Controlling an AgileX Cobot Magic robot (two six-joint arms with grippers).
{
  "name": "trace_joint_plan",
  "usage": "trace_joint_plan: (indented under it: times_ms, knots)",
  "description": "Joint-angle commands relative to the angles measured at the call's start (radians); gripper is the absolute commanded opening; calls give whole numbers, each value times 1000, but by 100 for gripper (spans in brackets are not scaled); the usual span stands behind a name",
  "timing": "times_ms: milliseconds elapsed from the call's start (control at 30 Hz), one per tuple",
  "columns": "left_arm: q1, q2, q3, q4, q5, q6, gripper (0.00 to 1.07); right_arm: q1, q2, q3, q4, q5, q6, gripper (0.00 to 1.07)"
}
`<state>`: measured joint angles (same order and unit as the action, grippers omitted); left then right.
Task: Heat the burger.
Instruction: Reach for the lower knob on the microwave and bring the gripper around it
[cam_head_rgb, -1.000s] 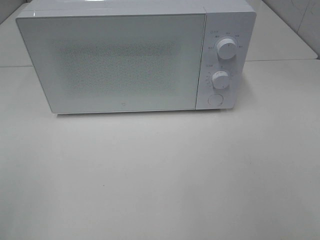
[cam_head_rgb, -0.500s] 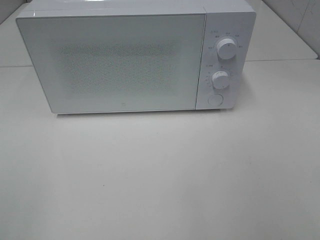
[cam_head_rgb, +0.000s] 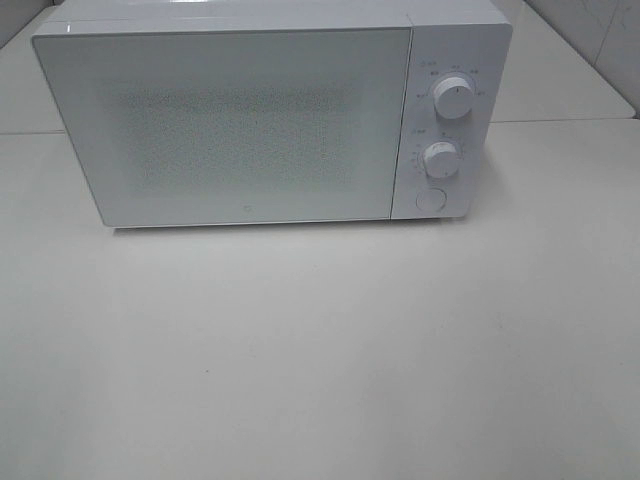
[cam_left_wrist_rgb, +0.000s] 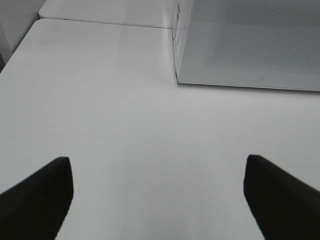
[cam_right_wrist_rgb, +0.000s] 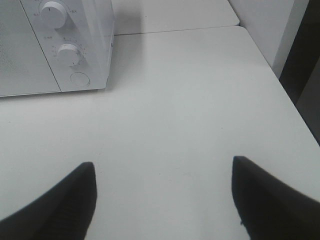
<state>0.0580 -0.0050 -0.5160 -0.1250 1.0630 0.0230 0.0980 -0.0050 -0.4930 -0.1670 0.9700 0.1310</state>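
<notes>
1. White is all I get where I look for the burger: no view shows it. It may sit inside the microwave (cam_head_rgb: 250, 60), but the door (cam_head_rgb: 230, 125) is shut and its dotted screen is too milky for me to tell.
2. Beside the door, the panel carries an upper knob (cam_head_rgb: 453, 98), a lower knob (cam_head_rgb: 440, 160) and a round button (cam_head_rgb: 430, 199) beneath them. Nothing touches any of them.
3. I see no plate or food on the counter (cam_head_rgb: 320, 350) in front of the microwave.
4. The left jaws are spread wide and hold nothing, hanging over the counter near the microwave's left front corner. The right jaws are less wide open and empty, over the counter near the control panel.
5. My judgement on progress: if the burger is inside, loading is done, and setting the knobs may be what remains. If it is not, everything remains, starting with opening the door. I cannot settle which from these views.
</notes>
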Motion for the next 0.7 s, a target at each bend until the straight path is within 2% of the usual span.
trace_joint_plan:
  times_ms: [33, 700]
  knots:
    - [0, -17, 1, -8, 6, 1, 85, -6, -28, 1, -3, -5, 5, 72]
    - [0, -17, 1, -8, 6, 1, 85, -6, -28, 1, -3, -5, 5, 72]
